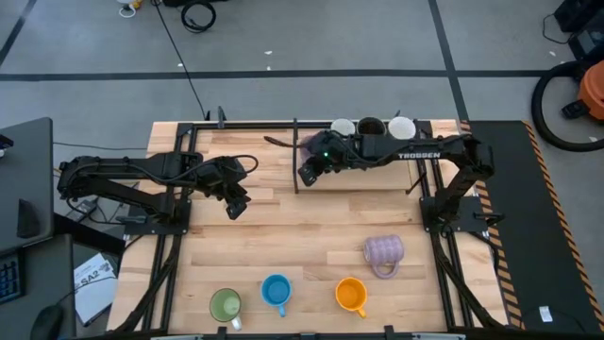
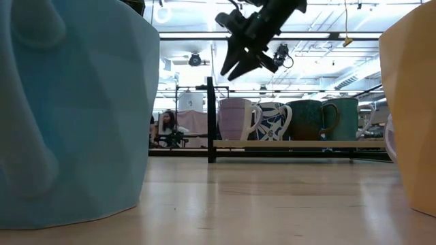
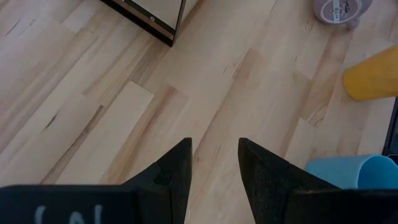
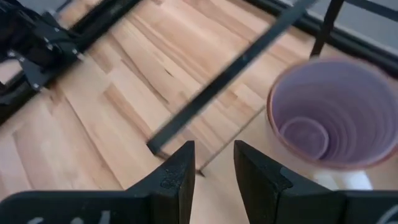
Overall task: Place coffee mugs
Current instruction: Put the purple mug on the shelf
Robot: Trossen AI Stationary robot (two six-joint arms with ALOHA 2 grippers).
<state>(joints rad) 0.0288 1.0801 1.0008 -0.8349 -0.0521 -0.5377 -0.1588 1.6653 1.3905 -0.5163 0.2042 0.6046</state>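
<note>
Wooden table (image 1: 311,236), lilac mug (image 4: 333,112) beside right gripper (image 4: 213,165) (empty, parted)

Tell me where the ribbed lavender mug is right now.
In the high view the ribbed lavender mug lies on the table's right half, just behind the orange mug and near the right arm's base, apart from both grippers.

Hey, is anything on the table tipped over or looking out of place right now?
One thing: the ribbed lavender mug lies on its side on the bare wood, while the green mug, blue mug and orange mug in front of it stand upright. Nothing looks spilled or broken.
</note>
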